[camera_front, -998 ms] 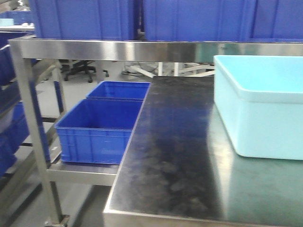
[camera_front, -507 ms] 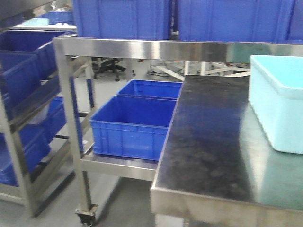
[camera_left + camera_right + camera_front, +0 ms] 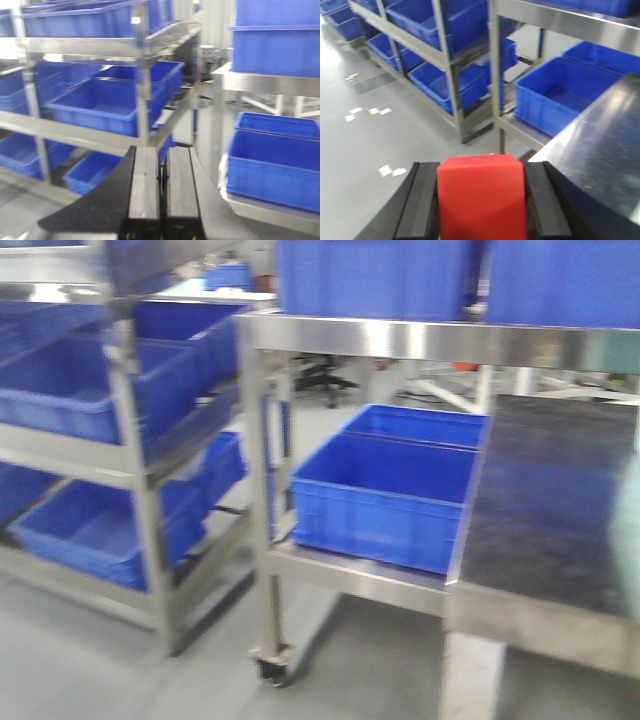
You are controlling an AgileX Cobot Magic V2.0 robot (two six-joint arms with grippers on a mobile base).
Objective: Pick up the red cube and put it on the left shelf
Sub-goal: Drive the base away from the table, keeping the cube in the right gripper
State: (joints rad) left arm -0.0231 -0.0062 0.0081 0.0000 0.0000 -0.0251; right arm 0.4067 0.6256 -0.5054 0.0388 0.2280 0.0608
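- Pick is done: the red cube (image 3: 481, 196) is off any surface, clamped in the right jaws, low in the right wrist view.
- The right jaws are spread just the cube's width, one dark pad pressed flat against each side, and the cube's top face shows between them.
- The left jaws are pressed together, pad to pad, with nothing between them.
- What's left is the place. The steel shelf rack (image 3: 128, 410) on the left, loaded with blue bins (image 3: 70, 390), is well apart from the cube, across open floor.
- In the right wrist view, the corner of the steel table (image 3: 605, 145) sits just right of the cube, and a blue crate (image 3: 560, 95) sits beyond on the table's lower tier.
- My read: roughly the halfway mark. The carry to the rack and the release are yet to come.
- The blurred front view suggests the base is in motion, but I can't tell which shelf level is the target.
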